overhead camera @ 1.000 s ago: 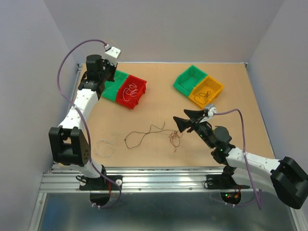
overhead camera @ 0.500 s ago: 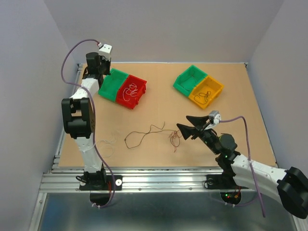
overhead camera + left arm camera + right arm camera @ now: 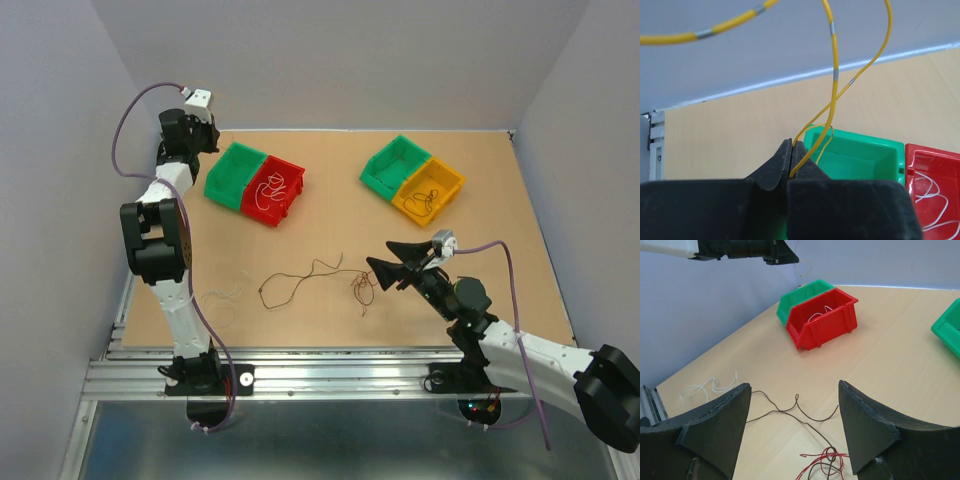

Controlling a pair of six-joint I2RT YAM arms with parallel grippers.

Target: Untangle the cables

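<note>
Swinging away from the green bin since a second ago, the left arm now reaches past the surface's 10 o'clock corner, while the right arm has hardly shifted in the last half second. In the left wrist view the left fingers (image 3: 791,146) are pressed tight together on a thin yellow wire with grey bands (image 3: 834,75), which rises from the tips in a loop and runs out of the top of the picture.

On the tan wooden surface (image 3: 330,215), a whitish curly strand (image 3: 218,300) lies loose at 8 o'clock, near the left edge. At 11 o'clock sit a green plastic bin (image 3: 233,173) and, touching its right side, a red plastic bin (image 3: 277,190) with a white wire coiled inside. Just below the centre, a long brown wavy strand (image 3: 300,275) stretches across the surface from left to right. Its right end meets a small reddish and brown knotted clump (image 3: 362,288) at about 6 o'clock from the centre.

At 3 o'clock of that clump hang the right fingers (image 3: 385,268), spread wide apart and gripping nothing. The right wrist view shows the clump low between the two black pads (image 3: 715,425), and I cannot tell whether they touch it.

At 1 o'clock stand a second green plastic bin (image 3: 393,165) and a yellow-orange plastic bin (image 3: 428,190), side by side and touching, the latter holding a dark curled wire.
</note>
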